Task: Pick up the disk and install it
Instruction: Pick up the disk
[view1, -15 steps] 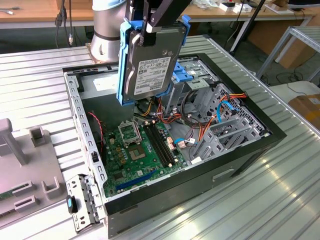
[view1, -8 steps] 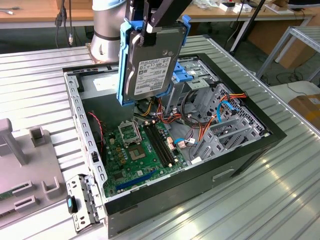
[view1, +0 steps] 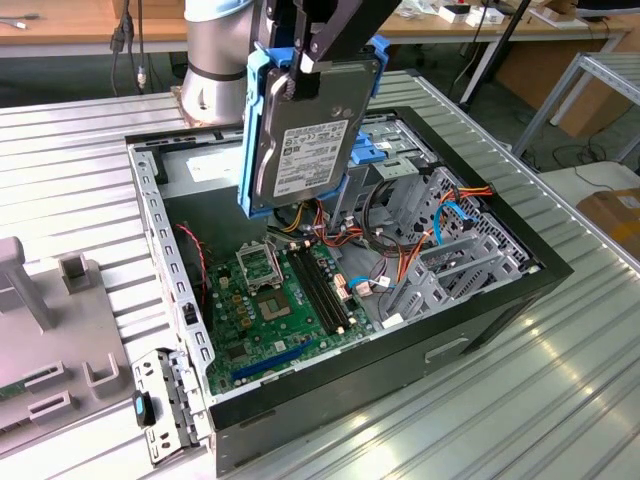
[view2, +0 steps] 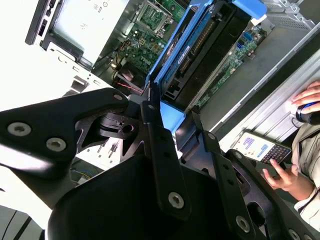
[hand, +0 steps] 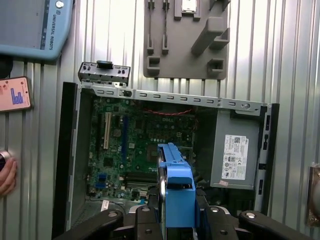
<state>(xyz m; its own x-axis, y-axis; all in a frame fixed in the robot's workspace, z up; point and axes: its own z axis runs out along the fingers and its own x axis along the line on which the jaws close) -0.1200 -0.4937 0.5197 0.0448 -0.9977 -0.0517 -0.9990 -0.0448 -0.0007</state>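
Hand clamps disk above open case holding motherboard.

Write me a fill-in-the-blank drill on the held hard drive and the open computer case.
The black pincer is shut on the flat dark-grey hard disk, framed by a ____ plastic bracket.
The disk hangs ____ the green motherboard.
The grey power-supply box sits ____ the open black computer case.
Missing: blue; above; inside.

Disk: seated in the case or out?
Out. The dark grey rectangular hard drive in its blue plastic bracket hangs on edge above the open black computer case, clamped in the black end effector.
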